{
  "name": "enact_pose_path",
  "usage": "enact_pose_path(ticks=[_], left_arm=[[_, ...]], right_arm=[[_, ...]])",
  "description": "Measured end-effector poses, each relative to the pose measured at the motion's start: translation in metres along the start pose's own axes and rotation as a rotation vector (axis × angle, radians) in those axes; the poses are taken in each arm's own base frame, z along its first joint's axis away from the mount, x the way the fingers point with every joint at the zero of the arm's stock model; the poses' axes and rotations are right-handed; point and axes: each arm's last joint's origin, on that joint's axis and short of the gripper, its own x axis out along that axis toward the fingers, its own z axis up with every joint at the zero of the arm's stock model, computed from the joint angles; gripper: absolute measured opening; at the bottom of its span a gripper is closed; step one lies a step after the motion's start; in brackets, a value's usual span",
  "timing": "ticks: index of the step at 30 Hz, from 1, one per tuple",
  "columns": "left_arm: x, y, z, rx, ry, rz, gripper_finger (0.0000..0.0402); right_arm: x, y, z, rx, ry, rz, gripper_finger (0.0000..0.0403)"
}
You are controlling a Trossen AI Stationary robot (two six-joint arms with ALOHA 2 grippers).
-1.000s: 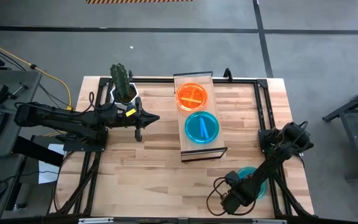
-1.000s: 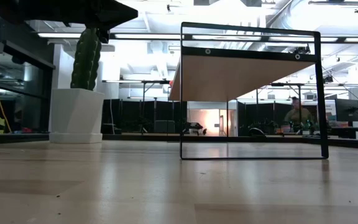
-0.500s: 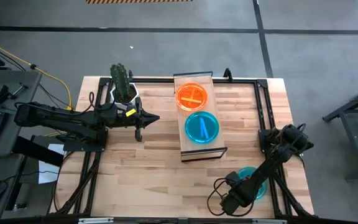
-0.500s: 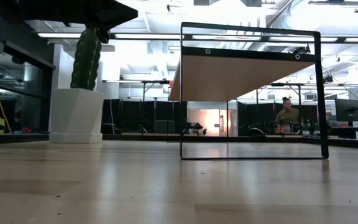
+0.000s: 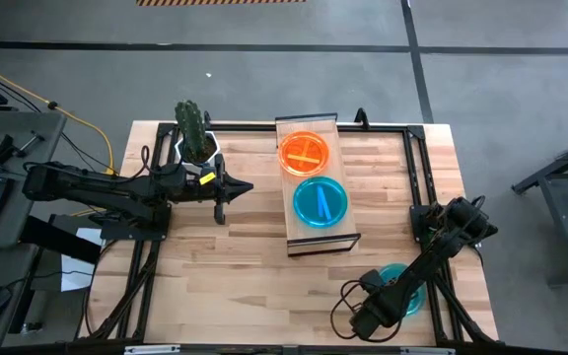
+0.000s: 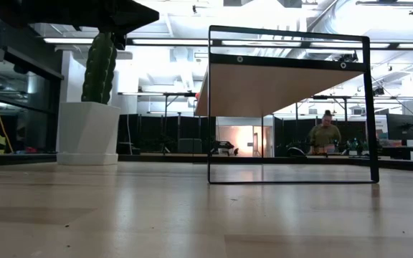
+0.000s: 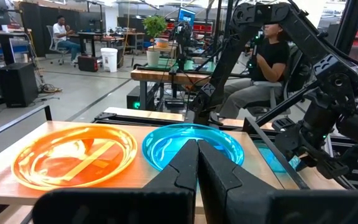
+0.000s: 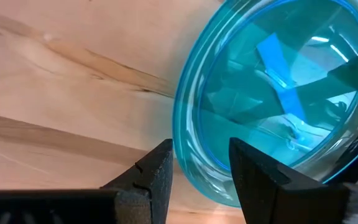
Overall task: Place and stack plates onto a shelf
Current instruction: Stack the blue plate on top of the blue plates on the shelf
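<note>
The light-wood plank shelf on its low dark frame point(image 5: 314, 183) is shown at the middle of the butcher-block worktop point(image 5: 245, 266). Two round translucent plastic plates are carried side by side on it: an orange plate point(image 5: 304, 152) at the far end and a teal-blue plate point(image 5: 320, 202) at the near end. A third teal-blue translucent plate point(image 8: 272, 93) is seen on the worktop near the front right corner. The right gripper point(image 8: 199, 163) is lowered at this plate's rim, its fingers parted, one finger outside the rim and the other over the plate; whether the rim is pinched cannot be told. The left gripper point(image 7: 197, 163) is held fully closed and empty, left of the shelf, beside the cactus in a white hexagonal pot point(image 5: 195, 133). A person point(image 6: 325, 136) is visible in the room behind.
</note>
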Motion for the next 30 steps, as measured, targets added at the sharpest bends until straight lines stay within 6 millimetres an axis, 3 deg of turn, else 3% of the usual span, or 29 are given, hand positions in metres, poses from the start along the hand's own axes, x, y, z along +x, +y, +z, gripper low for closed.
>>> enact_pose_path(ticks=[22, 30], left_arm=[[0.0, 0.0, 0.0, -0.002, 0.0, 0.0, 0.0], [0.0, 0.0, 0.0, -0.018, 0.005, 0.0, 0.0]], right_arm=[[0.0, 0.005, 0.006, 0.008, 0.002, 0.017, 0.0138], [0.015, 0.003, 0.009, -0.005, 0.062, 0.044, 0.0138]])
